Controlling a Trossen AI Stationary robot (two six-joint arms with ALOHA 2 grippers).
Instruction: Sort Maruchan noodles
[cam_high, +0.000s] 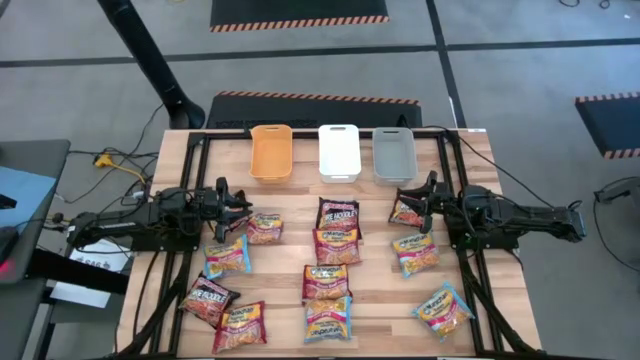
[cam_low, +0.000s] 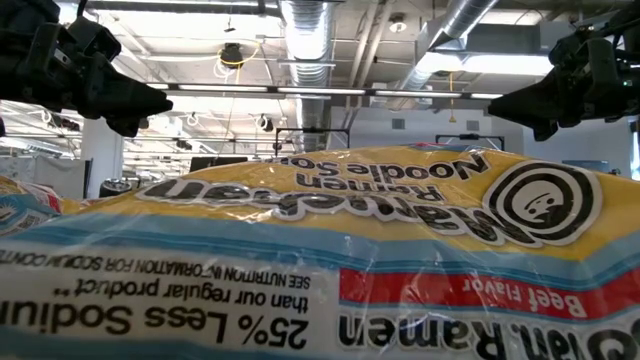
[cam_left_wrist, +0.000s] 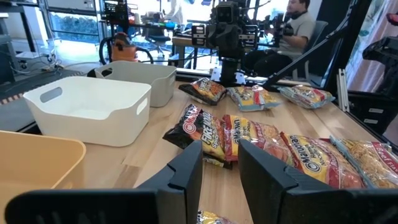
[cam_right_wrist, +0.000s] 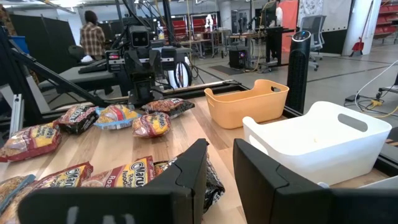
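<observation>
Both arms reach level toward each other: left hand (cam_high: 243, 205) at nine o'clock, right hand (cam_high: 405, 207) at three, each parted and empty (hovering). Noodle packets (cam_high: 337, 245) lie scattered across the desk (cam_high: 300, 200).

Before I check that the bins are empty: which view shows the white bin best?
The right wrist view: the white bin is near, its empty inside showing. The left wrist view shows it too. The high view shows it small. The low view misses it.
</observation>
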